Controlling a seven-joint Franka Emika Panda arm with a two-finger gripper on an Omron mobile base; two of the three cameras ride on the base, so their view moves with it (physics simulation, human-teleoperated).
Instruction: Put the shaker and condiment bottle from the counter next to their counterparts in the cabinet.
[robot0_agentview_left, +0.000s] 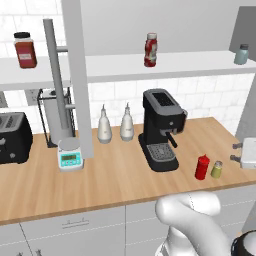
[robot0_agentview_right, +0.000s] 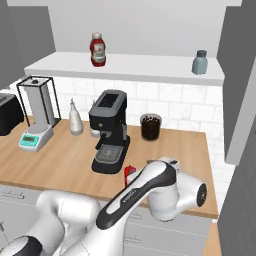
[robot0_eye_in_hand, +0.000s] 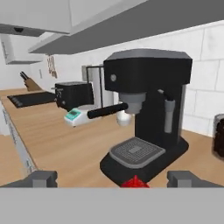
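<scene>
- The gripper (robot0_eye_in_hand: 112, 179) hangs released, jaws wide apart, its fingertips (robot0_eye_in_hand: 41, 178) flanking the red nozzle tip below.
- The condiment bottle (robot0_agentview_left: 202, 167) stands on the counter (robot0_agentview_left: 100, 180), a small gap away from the shaker (robot0_agentview_left: 216, 169), right of the espresso machine (robot0_agentview_left: 161, 130).

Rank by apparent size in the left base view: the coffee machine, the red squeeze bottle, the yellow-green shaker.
1. coffee machine
2. red squeeze bottle
3. yellow-green shaker
All three stand at similar depth, so the order is fairly safe.
</scene>
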